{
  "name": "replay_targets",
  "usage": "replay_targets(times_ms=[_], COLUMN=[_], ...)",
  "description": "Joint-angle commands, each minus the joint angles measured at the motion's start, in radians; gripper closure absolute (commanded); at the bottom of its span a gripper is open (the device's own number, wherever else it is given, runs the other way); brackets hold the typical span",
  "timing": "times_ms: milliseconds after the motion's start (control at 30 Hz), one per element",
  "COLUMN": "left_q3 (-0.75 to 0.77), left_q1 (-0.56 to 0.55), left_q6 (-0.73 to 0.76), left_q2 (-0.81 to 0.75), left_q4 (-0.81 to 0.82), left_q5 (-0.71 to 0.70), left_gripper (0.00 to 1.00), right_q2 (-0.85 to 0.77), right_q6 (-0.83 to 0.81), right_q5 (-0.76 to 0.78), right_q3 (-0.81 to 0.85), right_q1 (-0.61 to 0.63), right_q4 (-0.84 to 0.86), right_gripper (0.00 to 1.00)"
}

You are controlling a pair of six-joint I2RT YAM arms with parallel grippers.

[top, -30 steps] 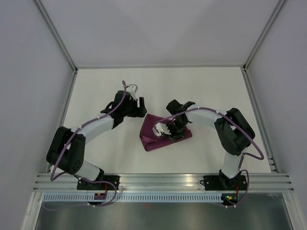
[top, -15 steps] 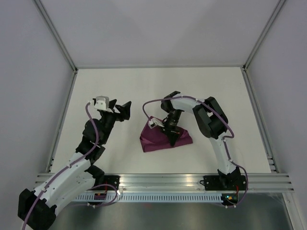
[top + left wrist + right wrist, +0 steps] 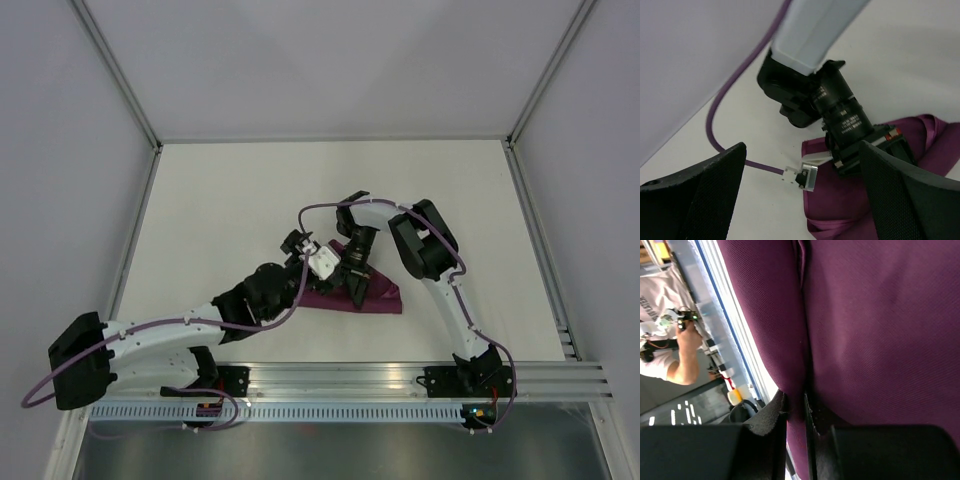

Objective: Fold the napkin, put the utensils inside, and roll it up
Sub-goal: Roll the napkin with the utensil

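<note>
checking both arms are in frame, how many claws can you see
2. The right claw is pinched shut on a fold of the shiny dark magenta cloth napkin; the left claw gapes open high above the napkin, holding nothing. None hidden.

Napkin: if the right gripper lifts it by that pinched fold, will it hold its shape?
Probably not: the napkin squeezes into a thin fold in the right gripper, so it looks floppy and would likely drape. Its smooth, fine weave may slide out of a light pinch.
</note>
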Motion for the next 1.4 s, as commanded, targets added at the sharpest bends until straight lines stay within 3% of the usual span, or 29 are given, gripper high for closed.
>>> replay_targets(times_ms=[0,367,600,900,1033,1100,1333,1367], left_q3=[0.032,0.009,-0.049,-0.029,-0.016,0.001,0.059,0.070], left_q1=[-0.059,-0.234,-0.251,-0.239,-0.218,-0.201,-0.176,-0.170], left_q6=[0.159,0.176,0.209,0.266,0.254,0.243,0.214,0.209], left_q2=[0.057,0.324,0.451,0.583,0.620,0.632,0.692,0.700], left_q4=[-0.035,-0.058,0.108,0.140,0.119,0.087,-0.002,-0.034], left_q5=[-0.034,0.034,-0.038,-0.061,-0.063,-0.042,0.011,0.029], left_gripper=[0.03,0.00,0.00,0.01,0.08,0.20,0.34,0.40], right_q2=[0.089,0.205,0.221,0.226,0.223,0.220,0.211,0.208], right_q6=[-0.038,-0.065,-0.065,-0.066,-0.071,-0.071,-0.080,-0.083], right_q5=[0.149,0.157,0.169,0.162,0.163,0.163,0.163,0.163], right_q3=[0.028,0.189,0.206,0.208,0.202,0.199,0.180,0.174], right_q1=[-0.020,-0.023,-0.025,-0.025,-0.025,-0.025,-0.025,-0.025], right_q4=[0.242,0.094,0.074,0.070,0.070,0.070,0.070,0.070], right_gripper=[0.87,0.86,0.86,0.87,0.87,0.87,0.88,0.88])
